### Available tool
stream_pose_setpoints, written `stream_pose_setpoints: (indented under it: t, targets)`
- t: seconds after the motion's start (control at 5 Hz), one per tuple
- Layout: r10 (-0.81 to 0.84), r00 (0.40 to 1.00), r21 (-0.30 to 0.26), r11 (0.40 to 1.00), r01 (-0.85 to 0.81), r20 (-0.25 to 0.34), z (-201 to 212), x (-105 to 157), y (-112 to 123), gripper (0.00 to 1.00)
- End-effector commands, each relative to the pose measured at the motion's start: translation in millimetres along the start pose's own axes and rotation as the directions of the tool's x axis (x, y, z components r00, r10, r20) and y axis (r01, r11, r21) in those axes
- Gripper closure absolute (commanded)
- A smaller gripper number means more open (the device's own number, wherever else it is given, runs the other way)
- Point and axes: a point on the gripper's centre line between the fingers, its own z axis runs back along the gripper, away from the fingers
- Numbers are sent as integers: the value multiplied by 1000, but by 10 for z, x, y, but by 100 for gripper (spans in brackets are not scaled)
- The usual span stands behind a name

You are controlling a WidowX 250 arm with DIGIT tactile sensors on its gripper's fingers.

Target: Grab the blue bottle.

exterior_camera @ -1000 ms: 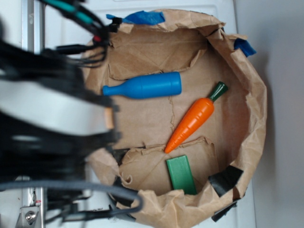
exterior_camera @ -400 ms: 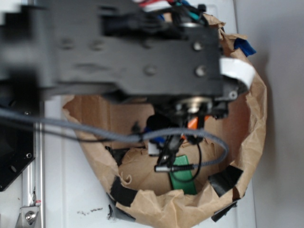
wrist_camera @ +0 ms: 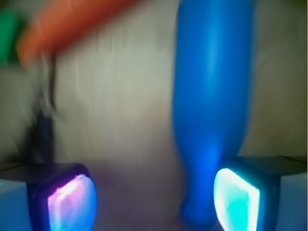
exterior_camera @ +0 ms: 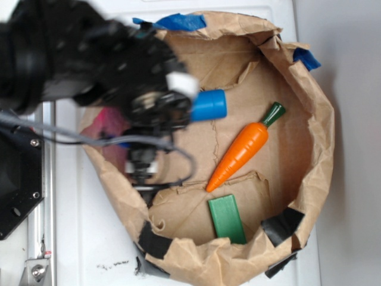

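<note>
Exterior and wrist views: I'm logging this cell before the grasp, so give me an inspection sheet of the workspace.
Surface: crumpled brown paper tray on a white table.
Job's things: blue bottle lies flat, neck end hidden under the arm; the wrist view shows it beside the right pad.
Clutter: carrot, green block, blue tape, black tape.
Grippers: tool open, pads apart, bottle not clamped.
Cables: grey cable loops over the tray.
Surroundings: metal rail at left.
</note>
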Motion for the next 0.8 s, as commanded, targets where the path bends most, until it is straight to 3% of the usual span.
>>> stream_pose_setpoints:
  t: [0.0,0.2,0.6]
  targets:
    - [26,1000,28,999,-26,8,-82,385,97,0]
    - [50,999,-5,999,-50,4,-30,496,117,0]
    - [167,985,-16,986,-167,39,144,607,162,0]
